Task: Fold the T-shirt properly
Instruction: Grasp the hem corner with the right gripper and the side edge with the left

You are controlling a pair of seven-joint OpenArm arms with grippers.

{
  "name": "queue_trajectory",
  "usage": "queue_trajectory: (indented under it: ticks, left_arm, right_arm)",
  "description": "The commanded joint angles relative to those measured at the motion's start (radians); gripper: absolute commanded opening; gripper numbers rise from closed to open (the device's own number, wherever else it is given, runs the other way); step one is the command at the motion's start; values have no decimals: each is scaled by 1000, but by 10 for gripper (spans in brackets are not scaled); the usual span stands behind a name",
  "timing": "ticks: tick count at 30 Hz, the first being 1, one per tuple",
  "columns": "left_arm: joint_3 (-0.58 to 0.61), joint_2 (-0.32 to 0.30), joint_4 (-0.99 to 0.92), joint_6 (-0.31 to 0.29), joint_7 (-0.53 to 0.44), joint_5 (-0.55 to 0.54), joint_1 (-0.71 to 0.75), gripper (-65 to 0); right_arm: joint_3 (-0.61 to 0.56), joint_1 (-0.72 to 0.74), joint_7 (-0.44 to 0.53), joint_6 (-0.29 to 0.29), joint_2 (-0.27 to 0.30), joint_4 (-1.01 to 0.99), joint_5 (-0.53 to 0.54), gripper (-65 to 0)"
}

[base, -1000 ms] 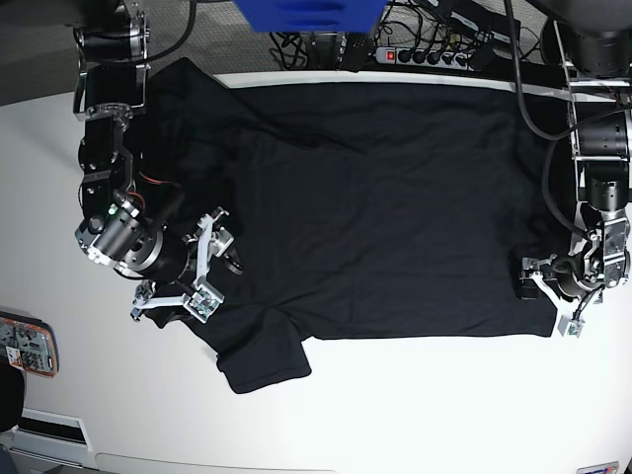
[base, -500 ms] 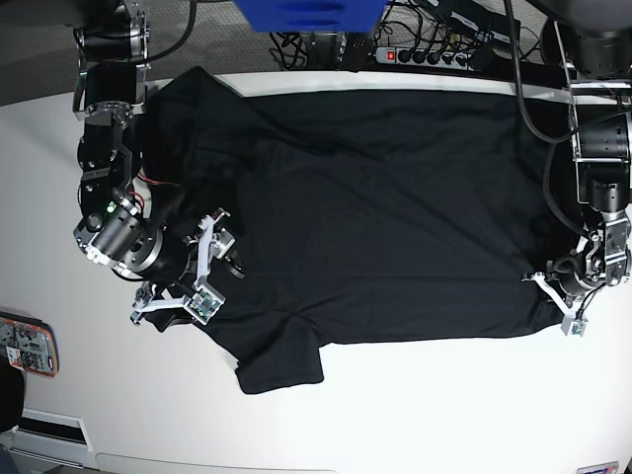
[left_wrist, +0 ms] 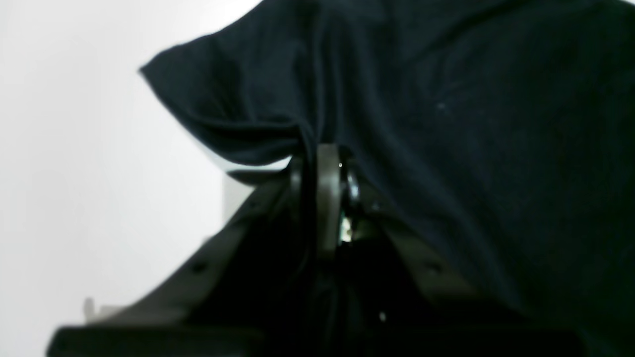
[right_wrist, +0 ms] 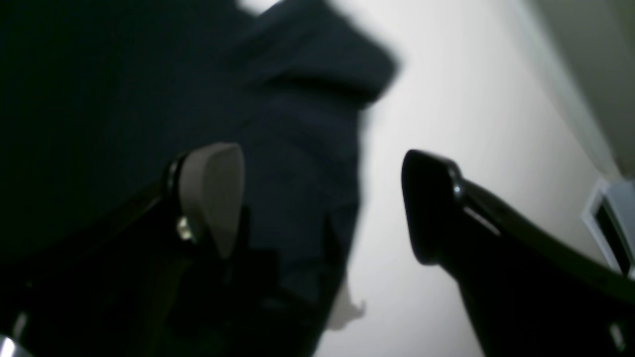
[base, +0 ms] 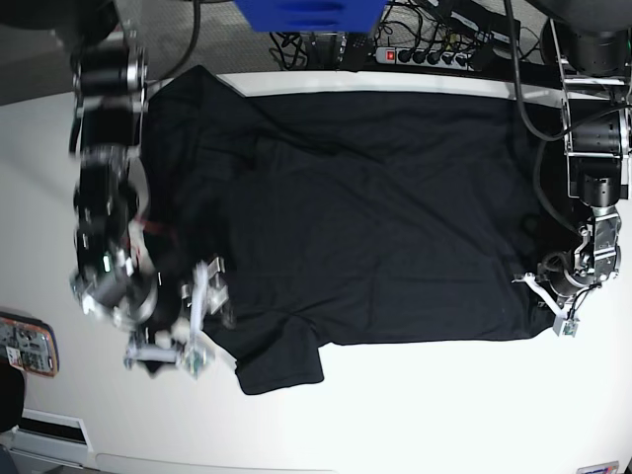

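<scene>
On the white table [base: 415, 415], the left end effector [base: 549, 299] pinches the spread T-shirt [base: 375, 207].

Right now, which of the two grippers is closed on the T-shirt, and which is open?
The left gripper is closed, its fingers pinching the T-shirt hem. The right gripper is open, fingers wide apart near the sleeve.

Both arms are built of black cylindrical segments with silver-grey metal joints. The right arm [base: 104, 188] shows a small green light and a red wire near its wrist. The right gripper [right_wrist: 322, 203] has two black to dark grey fingers. The left gripper [base: 553, 301] has white finger brackets; black cables run along the left arm [base: 592, 158].
</scene>
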Motion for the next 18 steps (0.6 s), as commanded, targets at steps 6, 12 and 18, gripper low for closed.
queue_trajectory:
  ticks: [6,12,18]
  left_arm:
    - [-2,-10,71,-8,17,2,46,-650]
    - [-3,-10,163,-8,17,2,114,-650]
    - [-6,12,214,-8,17,2,143,-650]
  right_arm:
    - [-107,174,61,9,-72,-300,11,-172]
    - [-216,319,228,7,-137,-676,-129,-172]
    - [-176,391,439,7,-221,-966,-387,-172]
